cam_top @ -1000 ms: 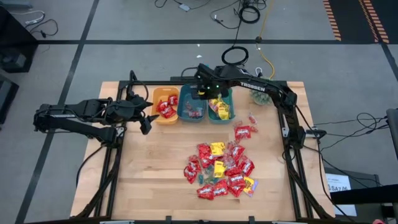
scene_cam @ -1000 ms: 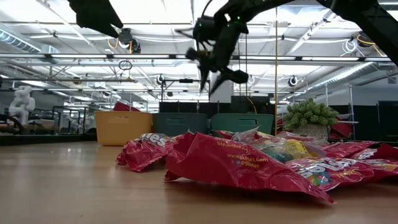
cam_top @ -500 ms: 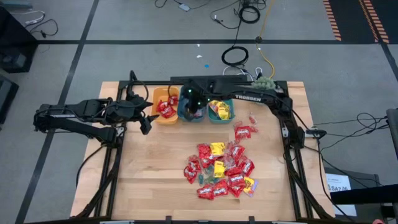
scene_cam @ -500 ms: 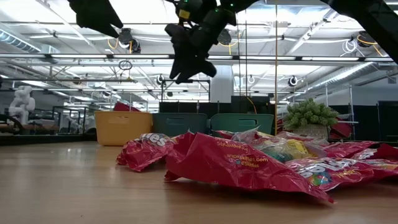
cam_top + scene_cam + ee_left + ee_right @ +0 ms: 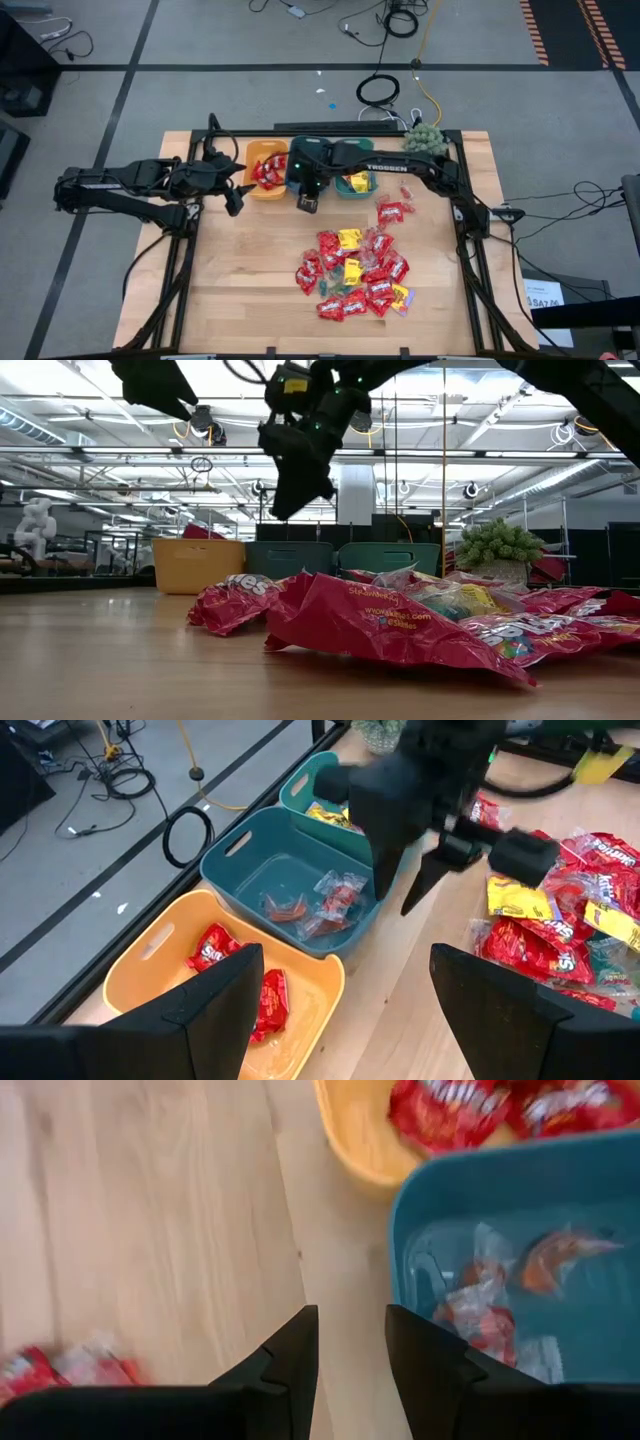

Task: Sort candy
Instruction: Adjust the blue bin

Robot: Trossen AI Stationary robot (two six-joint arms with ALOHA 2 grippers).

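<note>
1. The right end effector [image 5: 350,1355] is hovering over the worktop [image 5: 240,290] just in front of the middle teal bin [image 5: 240,870]. Its fingers [image 5: 285,1360] are standing a narrow gap apart, and nothing is showing between them.
2. The left end effector [image 5: 345,995] is waiting beside the orange bin [image 5: 252,185], with its fingers spread wide and holding nothing.
3. The candy is lying in two places. A loose heap of red packets [image 5: 330,245] and yellow packets [image 5: 350,238] is sitting on the worktop well in front of the bins. Sorted pieces are resting in the bins: red packets in the orange one, small clear-wrapped sweets [image 5: 335,900] in the middle teal one, and yellow packets in the far teal bin [image 5: 355,190].
4. Judging from this, the step in hand is likely some work at the middle teal bin.
5. For a later pick from the heap, the right arm should be choosing a packet at the heap's edge, not one buried under others.
6. The fingers should be opening wider before descending, then closing across a packet's crinkled edge.
7. The wrappers look slippery, so lifting straight up would help avoid dragging neighbours along.
8. Matching the packet's colour to the right bin matters, since each bin is holding one kind.
</note>
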